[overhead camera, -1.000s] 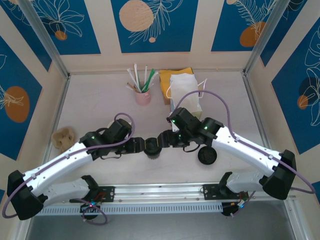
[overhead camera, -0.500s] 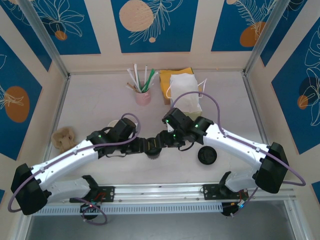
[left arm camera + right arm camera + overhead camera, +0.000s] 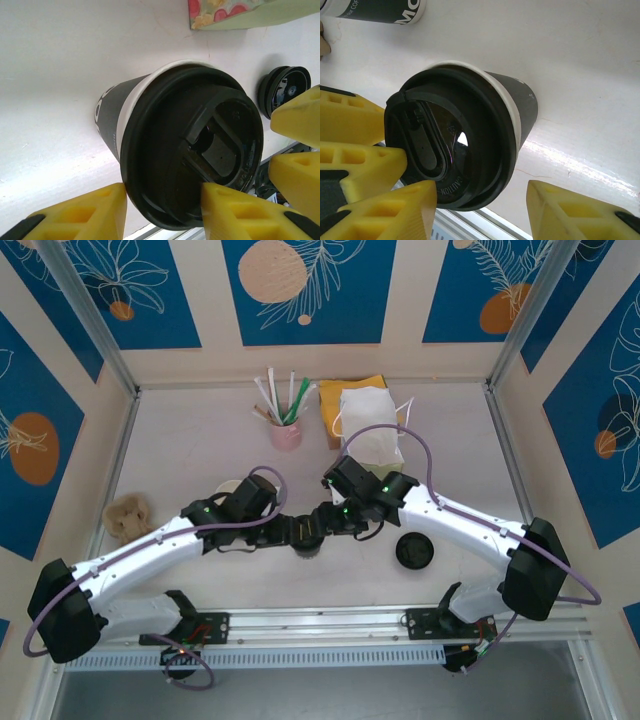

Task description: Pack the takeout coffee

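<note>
As the cup (image 3: pixel 165 130) stands upright between both, right gripper (image 3: pixel 481 200) is part open above its lid's edge; left gripper (image 3: pixel 162 197) hold, can't tell.

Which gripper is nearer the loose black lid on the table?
Right. The right gripper is on the side of the lidded coffee cup facing the loose lid; the left gripper is across the cup.
</note>
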